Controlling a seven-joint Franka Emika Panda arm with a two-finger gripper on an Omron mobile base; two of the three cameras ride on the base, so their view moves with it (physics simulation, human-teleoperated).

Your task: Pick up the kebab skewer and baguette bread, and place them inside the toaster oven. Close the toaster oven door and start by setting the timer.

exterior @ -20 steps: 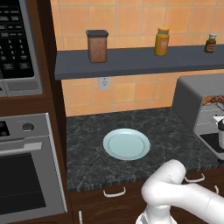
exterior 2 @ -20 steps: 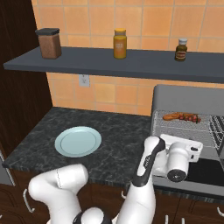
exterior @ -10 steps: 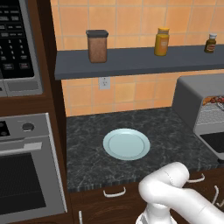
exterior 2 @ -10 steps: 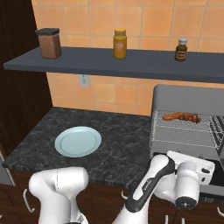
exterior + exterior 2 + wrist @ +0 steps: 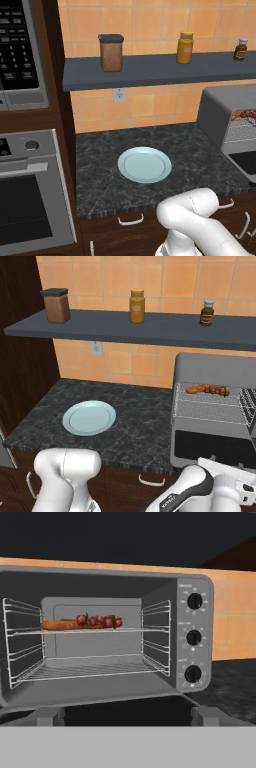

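Note:
The toaster oven (image 5: 115, 637) stands open in the hand view, straight ahead of me. On its upper rack lie the orange-brown baguette bread (image 5: 57, 625) and, to its right, the kebab skewer (image 5: 100, 620) with red-brown chunks. The toaster oven door (image 5: 125, 708) hangs folded down flat, its dark glass just above my fingertips. My gripper (image 5: 126, 716) is open and holds nothing, low in front of the door's edge. Three knobs (image 5: 193, 637) sit on the oven's right panel. From the right base view, baguette (image 5: 196, 389) and skewer (image 5: 216, 390) rest inside the oven (image 5: 210, 368), its door (image 5: 215, 448) down.
A pale plate (image 5: 144, 164) sits bare on the dark counter (image 5: 105, 180), left of the toaster oven (image 5: 217, 112). A shelf (image 5: 125, 326) above carries jars and bottles. A built-in oven (image 5: 30, 200) and microwave (image 5: 20, 50) stand at the far left.
My hand has sunk from in front of the oven's opening to below the open door's front edge, dropping out of the left base view. The jaws stayed open; the food has not moved.

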